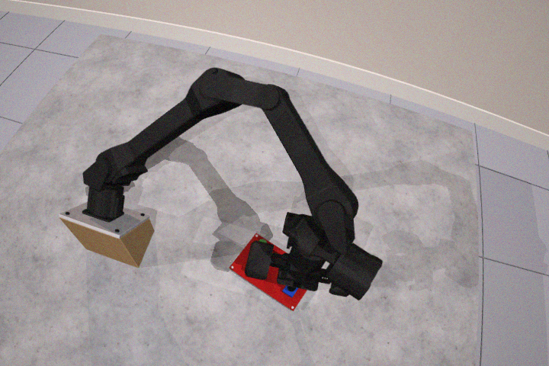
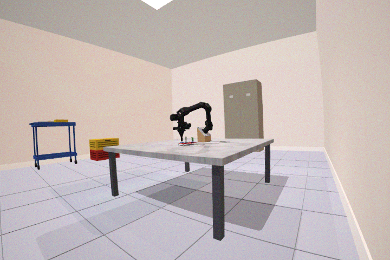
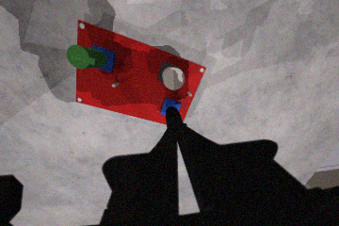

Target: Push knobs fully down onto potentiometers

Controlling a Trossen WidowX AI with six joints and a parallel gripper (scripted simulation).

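The red circuit board [image 1: 262, 282] [image 3: 135, 96] stands on the table. A green knob [image 3: 79, 56] [image 2: 192, 138] stands tall over a blue potentiometer [image 3: 109, 60] at the board's left in the wrist view. A pale round-topped part [image 3: 172, 79] [image 2: 186, 138] stands over a dark base. Near the board's lower right corner in the wrist view is another blue potentiometer [image 3: 168, 105] [image 1: 289, 293], with a black knob [image 3: 171, 113] over it. My gripper [image 3: 174, 125] [image 2: 181, 138] is shut and empty, its tips directly at this black knob. Whether they touch it, and how low it sits, cannot be told.
Small pins [image 3: 115, 85] stick up from the board. The arm's tan base block [image 1: 107, 243] stands to the board's left in the top view. The arm hides part of the board there. A blue cart [image 2: 52, 124], stacked crates and a cabinet [image 2: 240, 113] stand away from the table.
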